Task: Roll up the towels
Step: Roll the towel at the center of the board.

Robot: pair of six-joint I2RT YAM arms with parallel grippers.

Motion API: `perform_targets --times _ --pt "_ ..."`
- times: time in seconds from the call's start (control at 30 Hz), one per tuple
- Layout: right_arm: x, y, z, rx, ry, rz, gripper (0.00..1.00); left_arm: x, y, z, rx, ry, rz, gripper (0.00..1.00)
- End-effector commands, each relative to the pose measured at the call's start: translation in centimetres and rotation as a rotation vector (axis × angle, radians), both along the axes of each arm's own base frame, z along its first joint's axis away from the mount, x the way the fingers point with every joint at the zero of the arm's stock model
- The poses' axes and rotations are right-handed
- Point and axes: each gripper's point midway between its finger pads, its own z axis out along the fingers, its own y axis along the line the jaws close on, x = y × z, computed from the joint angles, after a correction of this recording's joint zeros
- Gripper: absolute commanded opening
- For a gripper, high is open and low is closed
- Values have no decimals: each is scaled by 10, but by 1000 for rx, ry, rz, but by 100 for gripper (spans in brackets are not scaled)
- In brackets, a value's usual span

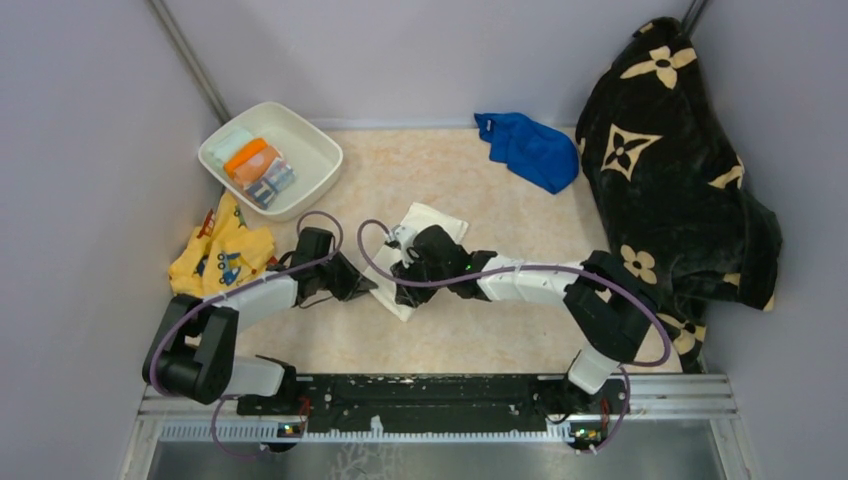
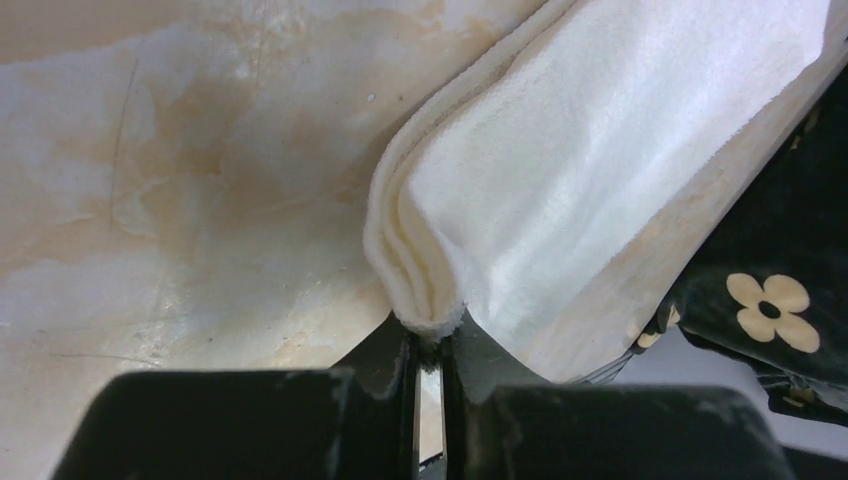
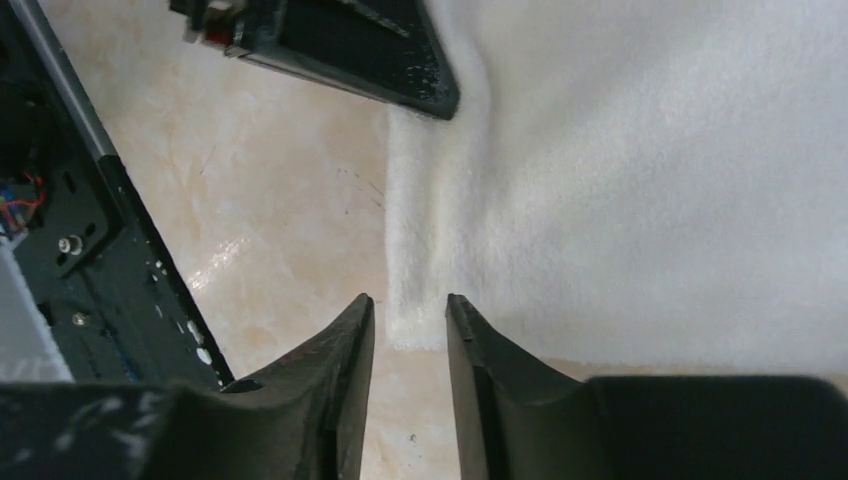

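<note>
The cream-white towel lies folded at the table's middle. My left gripper is shut on the folded edge at its near left corner; the left wrist view shows the layered edge pinched between the jaws. My right gripper is just right of it, slightly open, with the towel's near corner at its fingertips. The royal blue towel lies crumpled at the back. A cloth printed in orange, blue and white lies in the white bin.
The white bin stands at the back left. A yellow printed cloth lies by the left arm. The large black flowered blanket fills the right side, also in the left wrist view. The arms' base rail runs along the near edge.
</note>
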Motion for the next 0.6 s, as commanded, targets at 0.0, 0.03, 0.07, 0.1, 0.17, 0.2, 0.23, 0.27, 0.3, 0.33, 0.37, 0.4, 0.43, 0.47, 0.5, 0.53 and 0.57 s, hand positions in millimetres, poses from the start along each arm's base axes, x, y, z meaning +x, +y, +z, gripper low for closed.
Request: perform_targets --times 0.0,0.03,0.07,0.1,0.17,0.2,0.23,0.27,0.3,0.33,0.37,0.4,0.43,0.47,0.5,0.53,0.57 --pt "5 8 30 -53 -264 8 37 14 -2 12 8 -52 7 6" --pt "4 10 29 -71 -293 10 39 14 -2 12 8 -52 8 6" --pt "3 10 27 -89 -316 8 40 13 -2 12 8 -47 8 6" --pt "3 10 24 -108 -332 8 42 12 -3 12 6 -43 7 6" --pt "1 11 19 -146 -368 9 45 11 -3 12 2 -39 6 6" --pt "-1 12 17 -157 -379 15 45 11 -4 13 0 -39 6 6" --pt "-4 16 16 -157 -392 20 46 10 -4 13 -1 -36 6 6" --pt "-4 17 15 -155 -402 17 46 10 -4 13 -3 -34 7 5" --pt "-6 19 12 -156 -410 17 46 10 -5 12 -4 -32 7 5" --pt "-6 21 13 -155 -422 13 46 9 -6 13 -6 -31 5 5" --pt "-6 22 7 -169 -430 15 46 9 -6 13 -8 -29 3 5" --pt "-6 23 -1 -186 -435 17 47 9 -6 13 -9 -28 3 5" --pt "-6 25 -5 -193 -437 20 47 9 -6 13 -9 -28 3 5" --pt "-6 26 -8 -196 -436 25 47 9 -6 13 -10 -28 3 5" --pt "-6 27 -11 -199 -436 29 47 9 -6 14 -10 -28 2 5" --pt "-7 28 -15 -205 -438 34 47 9 -7 14 -10 -28 1 5" --pt "-7 29 -18 -209 -442 40 47 9 -7 13 -9 -26 0 5"
